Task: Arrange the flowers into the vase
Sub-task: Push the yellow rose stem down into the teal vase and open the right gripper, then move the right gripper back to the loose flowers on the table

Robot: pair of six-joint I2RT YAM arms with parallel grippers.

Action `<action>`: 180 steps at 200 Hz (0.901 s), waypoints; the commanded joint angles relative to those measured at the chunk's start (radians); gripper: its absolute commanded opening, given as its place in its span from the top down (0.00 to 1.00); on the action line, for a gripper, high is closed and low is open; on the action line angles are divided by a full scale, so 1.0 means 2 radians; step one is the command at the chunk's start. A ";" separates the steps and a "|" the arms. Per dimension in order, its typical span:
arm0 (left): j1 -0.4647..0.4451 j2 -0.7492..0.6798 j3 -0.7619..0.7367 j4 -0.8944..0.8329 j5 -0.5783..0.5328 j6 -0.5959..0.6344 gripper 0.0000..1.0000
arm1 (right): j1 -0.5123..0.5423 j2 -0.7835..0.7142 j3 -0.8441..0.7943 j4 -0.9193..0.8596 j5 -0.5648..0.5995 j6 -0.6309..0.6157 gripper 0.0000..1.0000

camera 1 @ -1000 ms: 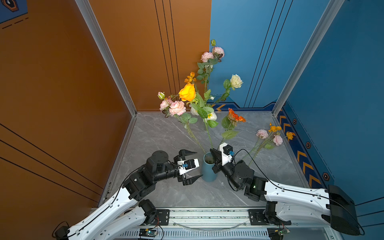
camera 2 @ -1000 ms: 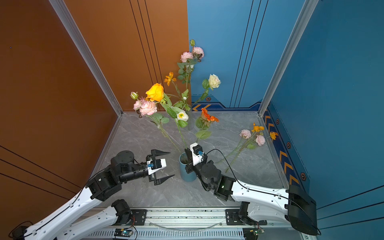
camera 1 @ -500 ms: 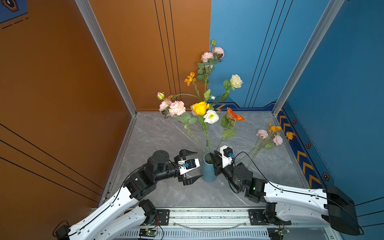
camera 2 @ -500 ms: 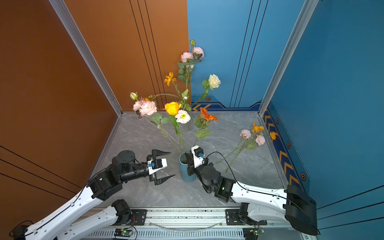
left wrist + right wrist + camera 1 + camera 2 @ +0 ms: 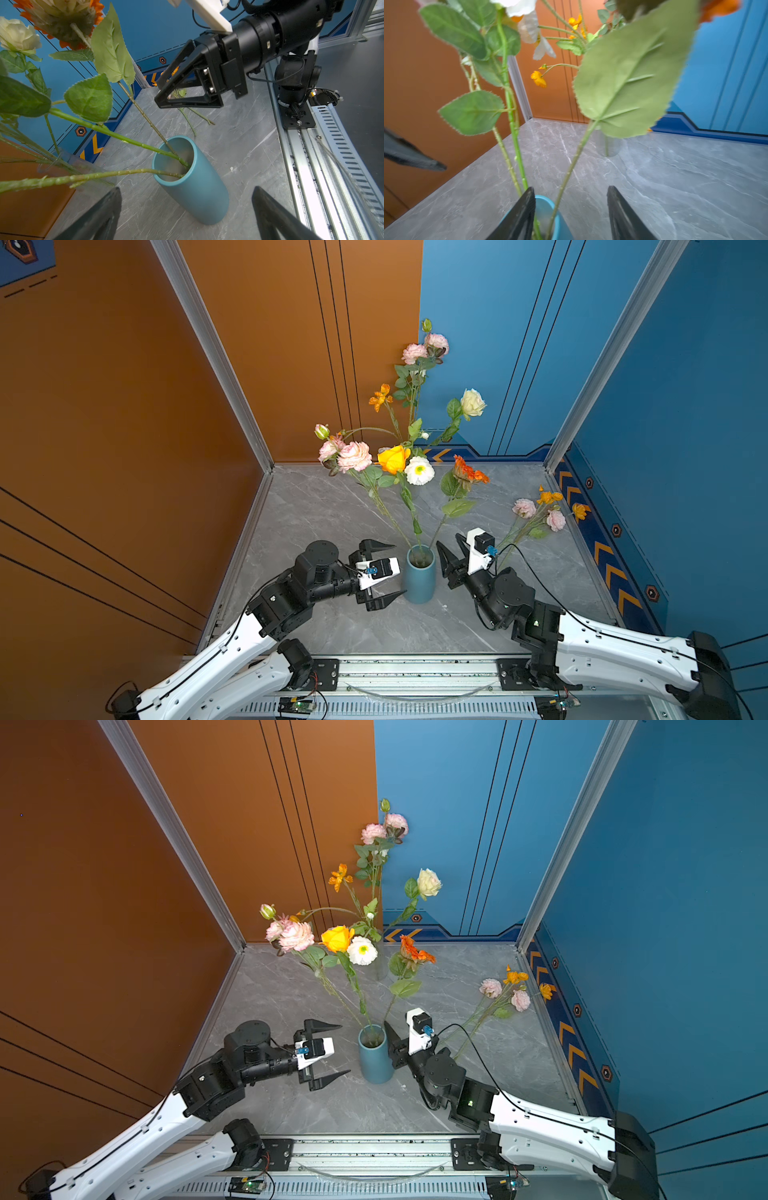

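**Top views.** The teal vase point(image 5: 420, 578) stands upright on the grey table point(image 5: 332, 510), between the 2 grippers. Its stems rise to a pink bloom point(image 5: 354, 456), a yellow rose point(image 5: 393, 459) and an orange bloom point(image 5: 467, 472). Only these views clearly show the loose flowers point(image 5: 536, 510), which lie on the table well to the right, near the blue wall. They also show the full height of the blooms in the clear glass vase point(image 5: 380, 965) at the back.

**Left wrist view.** It shows what the top views hide: 3 stems enter the teal vase's mouth and lean on its rim.

**Left gripper** point(image 5: 399, 570). Its jaws are spread wide, higher than the vase rim and off to its side. It holds nothing and touches nothing.

**Right gripper** point(image 5: 447, 539). Its jaws are parted and empty, near the vase rim on the opposite side. In the right wrist view the orange bloom's stem point(image 5: 571, 166) appears in the gap between the fingers point(image 5: 525, 207). Whether it lies between them or just beyond is unclear, and no contact is visible.
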 commanded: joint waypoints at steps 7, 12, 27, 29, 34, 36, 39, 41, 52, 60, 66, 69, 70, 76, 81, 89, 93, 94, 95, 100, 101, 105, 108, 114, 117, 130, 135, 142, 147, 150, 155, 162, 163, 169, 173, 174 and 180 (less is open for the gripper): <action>-0.006 0.009 -0.005 -0.008 0.034 -0.002 0.02 | -0.097 -0.052 0.038 -0.249 0.111 0.114 0.36; -0.009 0.011 -0.005 -0.007 0.036 -0.003 0.02 | -0.137 -0.057 0.042 -0.282 0.085 0.137 0.36; -0.024 0.017 -0.005 -0.008 0.036 -0.003 0.02 | -0.283 -0.054 0.048 -0.354 -0.052 0.190 0.36; -0.026 0.018 -0.005 -0.008 0.036 -0.002 0.02 | -0.303 -0.052 0.048 -0.357 -0.074 0.193 0.36; -0.031 0.021 -0.005 -0.008 0.034 -0.002 0.02 | -0.350 -0.045 0.047 -0.364 -0.128 0.201 0.37; -0.033 0.022 -0.005 -0.008 0.034 -0.001 0.02 | -0.367 -0.041 0.046 -0.366 -0.146 0.204 0.37; -0.037 0.023 -0.006 -0.008 0.032 -0.001 0.02 | -0.396 -0.036 0.045 -0.367 -0.177 0.207 0.37; -0.039 0.024 -0.006 -0.008 0.031 0.000 0.02 | -0.415 -0.031 0.044 -0.367 -0.196 0.209 0.38; -0.049 0.028 -0.007 -0.008 0.027 0.001 0.02 | -0.501 -0.001 0.039 -0.355 -0.281 0.214 0.40; -0.057 0.032 -0.007 -0.007 0.024 0.002 0.02 | -0.553 0.030 0.037 -0.339 -0.335 0.212 0.41; -0.062 0.035 -0.007 -0.007 0.023 0.003 0.02 | -0.585 0.057 0.039 -0.326 -0.368 0.208 0.42; -0.064 0.036 -0.008 -0.007 0.022 0.003 0.02 | -0.598 0.074 0.042 -0.321 -0.385 0.204 0.42; -0.065 0.037 -0.008 -0.007 0.022 0.004 0.02 | -0.602 0.078 0.043 -0.319 -0.391 0.204 0.42; -0.069 0.039 -0.008 -0.007 0.021 0.004 0.02 | -0.622 0.114 0.052 -0.312 -0.419 0.195 0.45; -0.071 0.040 -0.008 -0.007 0.020 0.004 0.02 | -0.633 0.143 0.061 -0.310 -0.434 0.188 0.46; -0.074 0.043 -0.008 -0.007 0.019 0.004 0.02 | -0.641 0.187 0.080 -0.310 -0.454 0.175 0.49; -0.075 0.044 -0.008 -0.007 0.019 0.005 0.02 | -0.645 0.208 0.088 -0.311 -0.464 0.170 0.51; -0.075 0.044 -0.008 -0.007 0.019 0.005 0.02 | -0.646 0.212 0.090 -0.310 -0.467 0.169 0.52; -0.076 0.044 -0.008 -0.007 0.019 0.004 0.02 | -0.646 0.218 0.091 -0.310 -0.469 0.168 0.52; -0.076 0.045 -0.008 -0.007 0.019 0.005 0.02 | -0.647 0.238 0.097 -0.306 -0.476 0.166 0.53; -0.076 0.045 -0.009 -0.007 0.018 0.005 0.02 | -0.647 0.241 0.099 -0.305 -0.477 0.165 0.53; -0.077 0.046 -0.008 -0.007 0.017 0.005 0.02 | -0.647 0.254 0.100 -0.298 -0.480 0.165 0.54; -0.076 0.046 -0.009 -0.007 0.016 0.005 0.02 | -0.647 0.261 0.101 -0.291 -0.481 0.165 0.54; -0.076 0.046 -0.009 -0.007 0.016 0.005 0.02 | -0.645 0.273 0.099 -0.276 -0.478 0.169 0.54; -0.076 0.046 -0.009 -0.007 0.015 0.006 0.02 | -0.644 0.278 0.099 -0.268 -0.476 0.170 0.54; -0.076 0.045 -0.009 -0.007 0.013 0.007 0.02 | -0.642 0.297 0.106 -0.257 -0.460 0.169 0.54; -0.076 0.045 -0.010 -0.007 0.012 0.007 0.02 | -0.640 0.305 0.111 -0.261 -0.452 0.165 0.54; -0.076 0.044 -0.010 -0.007 0.011 0.007 0.02 | -0.640 0.316 0.120 -0.269 -0.444 0.160 0.54; -0.076 0.044 -0.010 -0.007 0.012 0.007 0.02 | -0.640 0.322 0.125 -0.271 -0.440 0.156 0.55; -0.076 0.044 -0.010 -0.007 0.012 0.008 0.02 | -0.639 0.326 0.127 -0.273 -0.438 0.155 0.55; -0.076 0.044 -0.010 -0.007 0.012 0.008 0.02 | -0.639 0.332 0.131 -0.274 -0.434 0.152 0.55; -0.076 0.044 -0.010 -0.007 0.012 0.008 0.02 | -0.639 0.340 0.136 -0.277 -0.428 0.151 0.55; -0.076 0.044 -0.010 -0.007 0.013 0.008 0.02 | -0.639 0.341 0.137 -0.278 -0.428 0.151 0.55; -0.076 0.044 -0.010 -0.007 0.013 0.008 0.02 | -0.638 0.347 0.141 -0.280 -0.425 0.148 0.56; -0.076 0.044 -0.010 -0.007 0.014 0.008 0.02 | -0.638 0.351 0.142 -0.281 -0.423 0.147 0.56; -0.076 0.044 -0.010 -0.007 0.014 0.008 0.02 | -0.638 0.352 0.143 -0.281 -0.422 0.147 0.56; -0.076 0.044 -0.010 -0.007 0.014 0.008 0.02 | -0.638 0.357 0.145 -0.280 -0.418 0.145 0.56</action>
